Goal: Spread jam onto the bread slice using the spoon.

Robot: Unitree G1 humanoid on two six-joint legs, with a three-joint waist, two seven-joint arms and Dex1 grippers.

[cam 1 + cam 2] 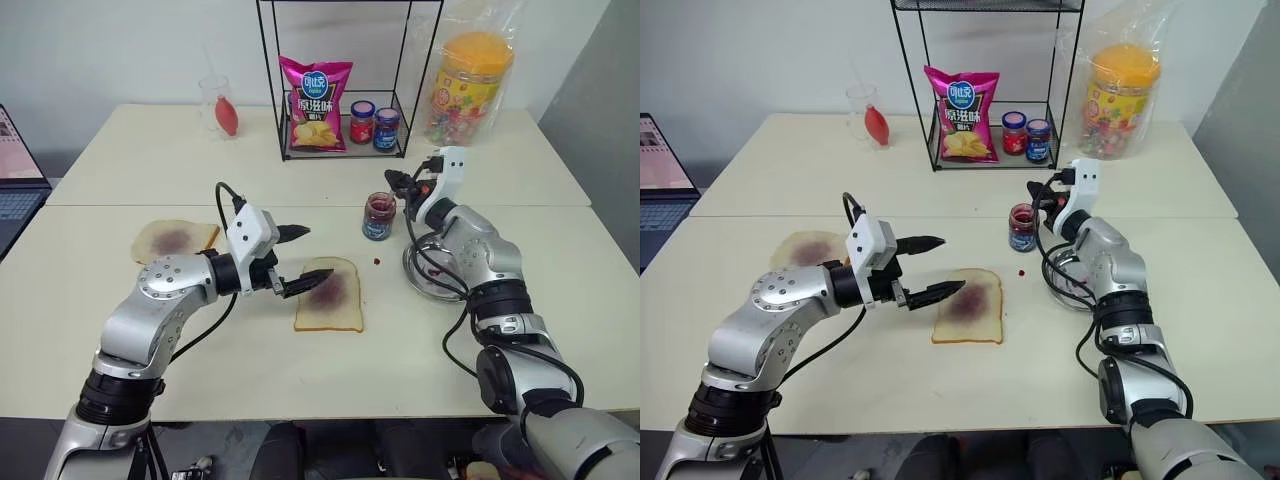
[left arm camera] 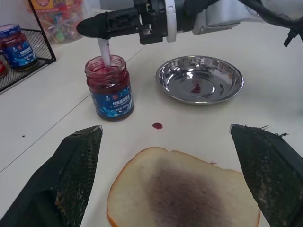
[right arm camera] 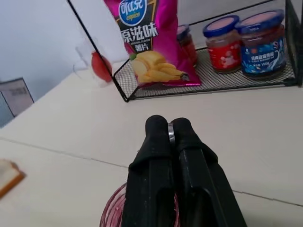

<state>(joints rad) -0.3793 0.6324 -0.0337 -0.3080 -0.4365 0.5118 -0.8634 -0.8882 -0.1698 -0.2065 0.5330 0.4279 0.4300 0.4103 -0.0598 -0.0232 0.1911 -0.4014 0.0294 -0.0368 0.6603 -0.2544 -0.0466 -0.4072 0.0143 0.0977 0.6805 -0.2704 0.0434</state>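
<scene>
Silver and slim, the small metal spoon dips into the dark red jam in the open blue-labelled glass jar, pinched in the right gripper, apparently to reload. The left gripper, fingers spread, hovers at the squarish jam-stained bread slice on the pale worktop, not touching it. From the left wrist, a steel dish waits beside the jar; the spoon's bowl is sunk from sight. From the right wrist, pressed fingers hide part of the jar.
</scene>
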